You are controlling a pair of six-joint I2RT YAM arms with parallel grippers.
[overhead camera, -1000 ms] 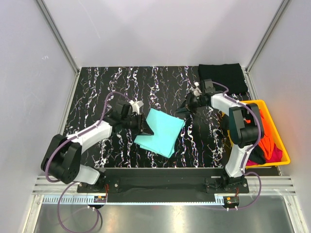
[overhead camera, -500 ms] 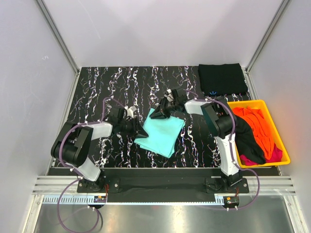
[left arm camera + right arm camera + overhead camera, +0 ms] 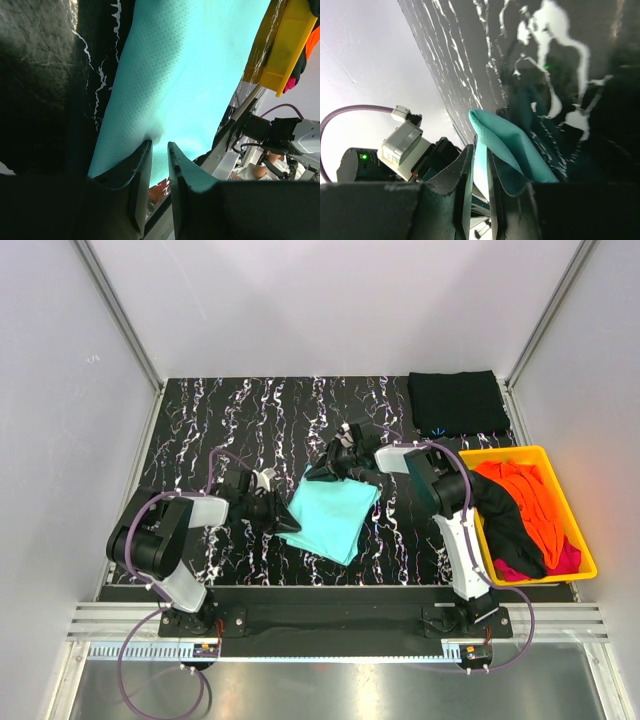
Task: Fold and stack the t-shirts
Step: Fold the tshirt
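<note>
A light teal t-shirt [image 3: 335,518] lies folded on the black marbled table [image 3: 230,420]. My left gripper [image 3: 286,521] is at its near left edge; in the left wrist view the jaws [image 3: 159,144] stand almost closed, their tips a little apart over the teal cloth [image 3: 190,75]. My right gripper [image 3: 320,471] is at the shirt's far left corner; in the right wrist view [image 3: 480,147] it is slightly open around a raised fold of teal cloth [image 3: 512,147]. A folded black t-shirt [image 3: 455,402] lies at the back right. Orange [image 3: 525,495], black [image 3: 500,525] and magenta [image 3: 565,560] shirts lie in the bin.
A yellow plastic bin [image 3: 585,540] stands at the right edge of the table, beside the right arm's base. Grey walls with metal rails enclose the table on three sides.
My right arm has swung left from near the black shirt to the teal shirt's far left corner. My left gripper has drawn slightly down and left along the shirt's left edge.
</note>
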